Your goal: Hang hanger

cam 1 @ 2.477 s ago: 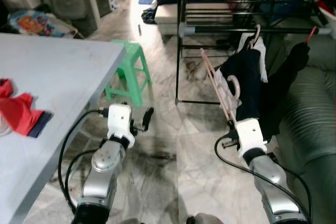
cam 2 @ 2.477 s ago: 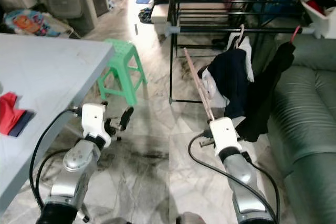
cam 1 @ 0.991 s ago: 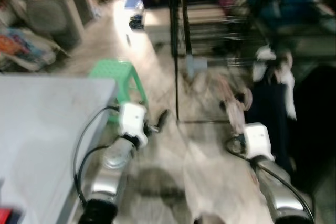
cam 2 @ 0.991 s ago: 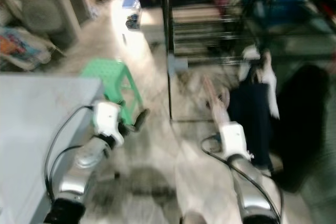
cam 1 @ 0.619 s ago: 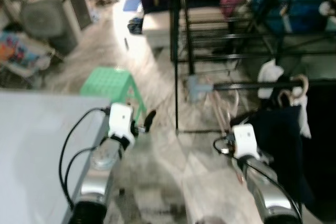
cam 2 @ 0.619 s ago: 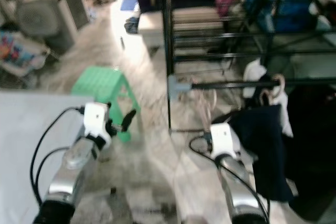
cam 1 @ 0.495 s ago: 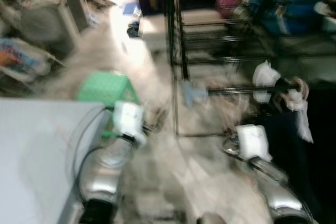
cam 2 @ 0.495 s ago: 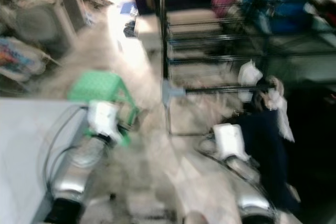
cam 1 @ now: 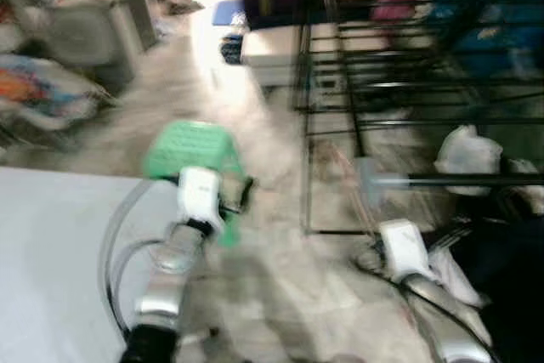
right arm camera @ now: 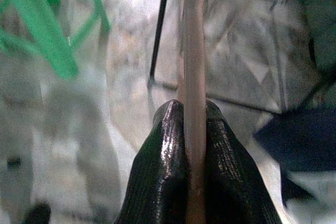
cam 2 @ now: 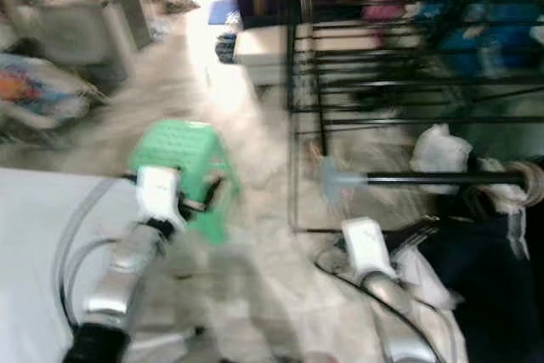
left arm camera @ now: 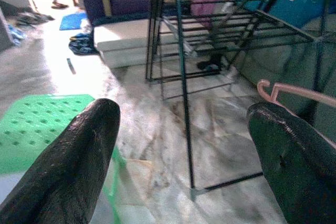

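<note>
The right pincer (right arm camera: 193, 129) grips the pink hanger (right arm camera: 192, 51) near the rack's rail (cam 2: 442, 179), hanging not yet done; left pincer (left arm camera: 184, 150) gapes empty.

Home laundry corner: drying rack (cam 1: 399, 82), green stool (cam 1: 189, 146).

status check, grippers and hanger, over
Right gripper shut on thin pink plastic hanger. Left gripper open, empty. Black metal drying rack ahead; green plastic stool by left arm.
</note>
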Controlling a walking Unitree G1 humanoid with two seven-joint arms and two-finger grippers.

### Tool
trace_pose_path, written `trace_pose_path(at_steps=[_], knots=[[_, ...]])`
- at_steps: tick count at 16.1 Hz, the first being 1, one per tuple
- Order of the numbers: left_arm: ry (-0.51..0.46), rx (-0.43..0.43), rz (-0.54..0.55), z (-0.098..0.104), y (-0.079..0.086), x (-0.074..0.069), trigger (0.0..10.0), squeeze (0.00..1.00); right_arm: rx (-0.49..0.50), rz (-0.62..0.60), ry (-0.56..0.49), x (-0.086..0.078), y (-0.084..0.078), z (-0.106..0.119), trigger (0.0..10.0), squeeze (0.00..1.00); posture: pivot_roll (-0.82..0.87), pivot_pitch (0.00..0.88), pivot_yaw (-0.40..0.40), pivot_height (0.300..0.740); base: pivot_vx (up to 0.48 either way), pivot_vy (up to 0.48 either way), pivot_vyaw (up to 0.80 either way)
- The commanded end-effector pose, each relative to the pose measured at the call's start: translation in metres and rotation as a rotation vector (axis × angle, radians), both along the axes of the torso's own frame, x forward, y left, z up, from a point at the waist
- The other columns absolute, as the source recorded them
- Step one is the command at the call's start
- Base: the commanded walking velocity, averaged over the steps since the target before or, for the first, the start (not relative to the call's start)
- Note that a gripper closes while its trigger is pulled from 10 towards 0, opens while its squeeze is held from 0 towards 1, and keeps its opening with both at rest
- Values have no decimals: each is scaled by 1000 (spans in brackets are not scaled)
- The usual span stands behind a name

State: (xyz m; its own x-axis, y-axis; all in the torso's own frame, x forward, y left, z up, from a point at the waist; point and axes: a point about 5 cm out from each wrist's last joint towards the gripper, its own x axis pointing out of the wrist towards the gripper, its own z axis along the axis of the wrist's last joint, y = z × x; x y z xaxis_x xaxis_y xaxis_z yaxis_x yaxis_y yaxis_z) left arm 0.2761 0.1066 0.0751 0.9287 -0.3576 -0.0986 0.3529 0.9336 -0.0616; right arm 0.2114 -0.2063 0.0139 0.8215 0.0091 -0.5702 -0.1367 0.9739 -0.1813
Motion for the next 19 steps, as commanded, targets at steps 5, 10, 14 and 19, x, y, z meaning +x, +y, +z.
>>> trace_pose_path(at_steps=[5,10,14,19], knots=[[0,22,-27,1,-1,-2,10000,0,-4,1,-61,-27,1,15,10000,0,-89,0,67,740,0,0,0],[2,32,-46,1,-2,-4,10000,0,-27,-2,-269,-43,5,41,10000,0,-100,0,73,740,0,0,0],[-1,37,-42,3,-1,-1,10000,0,-19,-37,-317,-38,2,44,10000,0,-96,0,73,740,0,0,0],[5,52,-45,1,-3,-2,10000,0,-12,-5,-303,-4,2,47,10000,0,-89,0,63,740,0,0,0]])
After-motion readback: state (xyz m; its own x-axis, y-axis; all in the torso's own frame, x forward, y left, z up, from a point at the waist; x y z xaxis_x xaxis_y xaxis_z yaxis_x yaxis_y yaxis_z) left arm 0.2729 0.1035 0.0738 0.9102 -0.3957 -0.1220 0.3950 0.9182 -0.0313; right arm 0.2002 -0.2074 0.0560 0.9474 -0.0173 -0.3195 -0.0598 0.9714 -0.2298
